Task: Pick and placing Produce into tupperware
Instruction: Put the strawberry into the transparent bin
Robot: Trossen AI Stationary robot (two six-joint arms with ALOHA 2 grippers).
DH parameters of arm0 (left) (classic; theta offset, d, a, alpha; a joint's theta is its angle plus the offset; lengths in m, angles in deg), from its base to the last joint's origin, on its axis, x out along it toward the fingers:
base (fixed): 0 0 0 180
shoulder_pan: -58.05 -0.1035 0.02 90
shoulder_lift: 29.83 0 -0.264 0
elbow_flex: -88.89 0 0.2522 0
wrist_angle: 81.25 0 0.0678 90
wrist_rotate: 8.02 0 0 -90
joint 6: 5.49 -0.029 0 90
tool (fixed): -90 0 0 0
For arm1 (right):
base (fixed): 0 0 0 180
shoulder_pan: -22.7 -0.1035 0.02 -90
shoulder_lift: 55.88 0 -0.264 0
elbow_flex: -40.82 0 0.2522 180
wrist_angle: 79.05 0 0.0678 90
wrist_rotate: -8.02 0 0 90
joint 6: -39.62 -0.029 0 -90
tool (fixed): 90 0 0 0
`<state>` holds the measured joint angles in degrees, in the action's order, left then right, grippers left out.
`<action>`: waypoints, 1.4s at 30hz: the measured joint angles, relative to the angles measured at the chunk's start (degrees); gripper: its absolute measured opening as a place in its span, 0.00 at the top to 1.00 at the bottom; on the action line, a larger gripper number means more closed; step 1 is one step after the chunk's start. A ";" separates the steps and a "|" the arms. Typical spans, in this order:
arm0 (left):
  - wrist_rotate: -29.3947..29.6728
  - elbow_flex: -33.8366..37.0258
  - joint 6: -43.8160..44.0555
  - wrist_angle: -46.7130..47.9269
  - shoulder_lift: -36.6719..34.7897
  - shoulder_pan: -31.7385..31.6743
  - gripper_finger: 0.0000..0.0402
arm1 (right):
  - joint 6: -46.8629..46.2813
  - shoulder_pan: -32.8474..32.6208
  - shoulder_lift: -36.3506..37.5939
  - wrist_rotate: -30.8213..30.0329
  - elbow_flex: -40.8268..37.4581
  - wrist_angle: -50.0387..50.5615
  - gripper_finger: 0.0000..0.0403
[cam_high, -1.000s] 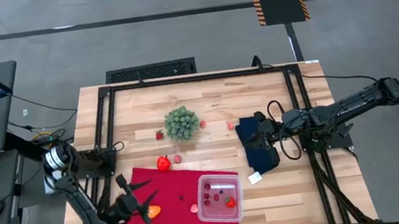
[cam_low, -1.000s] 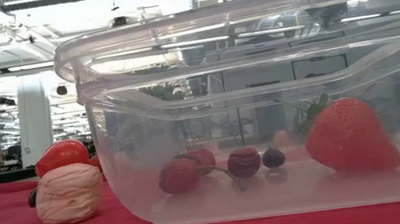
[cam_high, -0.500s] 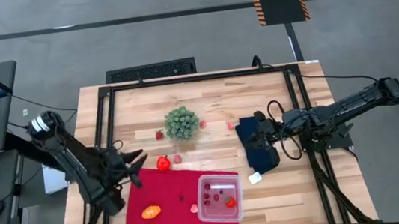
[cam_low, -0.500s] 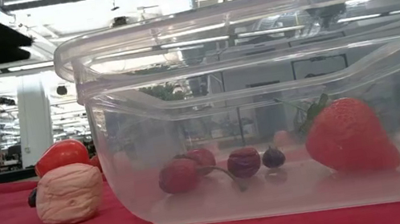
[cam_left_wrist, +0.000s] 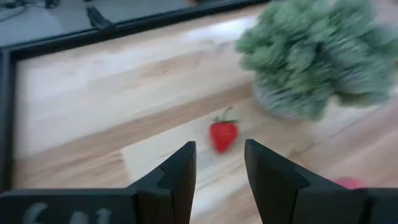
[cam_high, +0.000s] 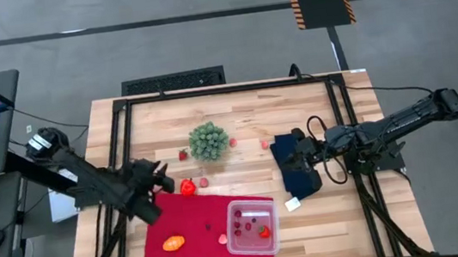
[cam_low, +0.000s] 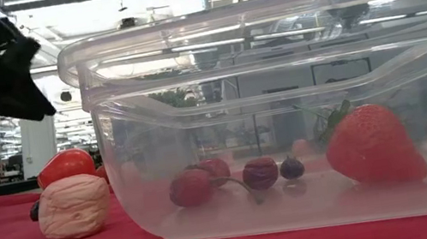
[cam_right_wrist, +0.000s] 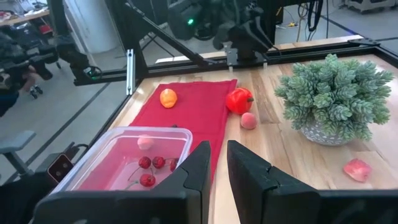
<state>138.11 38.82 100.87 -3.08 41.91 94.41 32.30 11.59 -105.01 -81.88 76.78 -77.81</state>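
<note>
Several red produce pieces inside clear tupperware.

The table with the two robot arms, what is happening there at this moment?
The robot is putting toy produce into the clear container, which already holds a strawberry and some cherries. The left gripper is empty, its fingers slightly apart, pointing at a small strawberry on the wood beside the green plant. The right gripper rests over the dark blue cloth. An orange piece lies on the red cloth.
</note>
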 joint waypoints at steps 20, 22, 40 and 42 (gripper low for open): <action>-33.57 -0.07 -68.84 -28.36 -23.26 -29.40 0.68 | 0.22 0.00 0.00 -1.86 0.00 0.07 0.81; -40.36 -0.07 -72.46 -29.19 -21.60 -33.12 0.68 | 0.22 0.00 0.00 -1.86 0.00 0.10 0.81; -60.18 -0.41 -89.71 -36.36 -13.74 -51.73 0.66 | 0.22 0.00 0.00 -1.81 0.00 0.21 0.81; -59.98 -0.09 -89.67 -35.63 -12.97 -52.56 0.66 | 0.22 0.01 0.00 -1.81 0.00 0.21 0.81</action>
<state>78.13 38.73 11.20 -38.71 28.93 41.84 32.52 11.60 -105.01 -83.70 76.78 -77.60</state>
